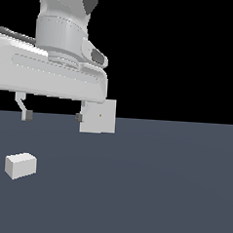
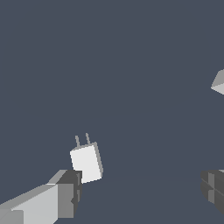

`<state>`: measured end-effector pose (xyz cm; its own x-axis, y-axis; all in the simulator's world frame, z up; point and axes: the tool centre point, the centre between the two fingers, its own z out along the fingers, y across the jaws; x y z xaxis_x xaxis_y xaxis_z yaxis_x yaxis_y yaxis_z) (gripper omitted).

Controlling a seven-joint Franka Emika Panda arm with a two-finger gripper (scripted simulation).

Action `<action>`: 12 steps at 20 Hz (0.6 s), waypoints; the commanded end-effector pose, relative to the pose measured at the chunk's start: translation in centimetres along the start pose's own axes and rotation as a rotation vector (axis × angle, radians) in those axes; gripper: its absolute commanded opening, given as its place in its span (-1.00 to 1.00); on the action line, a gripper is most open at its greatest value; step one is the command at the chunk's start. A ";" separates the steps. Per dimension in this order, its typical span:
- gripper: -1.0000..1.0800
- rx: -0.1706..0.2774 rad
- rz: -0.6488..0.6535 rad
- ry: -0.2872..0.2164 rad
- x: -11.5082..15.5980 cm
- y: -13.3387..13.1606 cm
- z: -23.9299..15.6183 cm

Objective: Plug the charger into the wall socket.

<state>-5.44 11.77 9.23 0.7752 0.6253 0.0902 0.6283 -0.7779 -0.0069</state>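
Hanging above the floor (image 1: 158, 189), the gripper (image 1: 52, 115) had its fingers spread wide, empty. The charger (image 1: 20, 165) lay near the floor's left edge; the wall socket (image 1: 100, 116) stood upright farther back, seemingly behind one finger.

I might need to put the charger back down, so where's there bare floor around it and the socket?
Bare floor runs from the charger across to the exterior view's right, in front of the wall socket. Tightest spot: the open gripper hangs beside the socket.

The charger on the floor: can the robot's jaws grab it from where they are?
No, they have to move over to it and lower first. The charger lies alone on the floor, nothing beside it, and the gripper hangs high up, away from it, with its jaws wide open and empty.
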 end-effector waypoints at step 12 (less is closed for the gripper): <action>0.92 0.019 -0.248 0.024 -1.3 -5.2 2.9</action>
<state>-9.32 15.07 6.42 0.6056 0.7877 0.1131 0.7929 -0.6094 -0.0017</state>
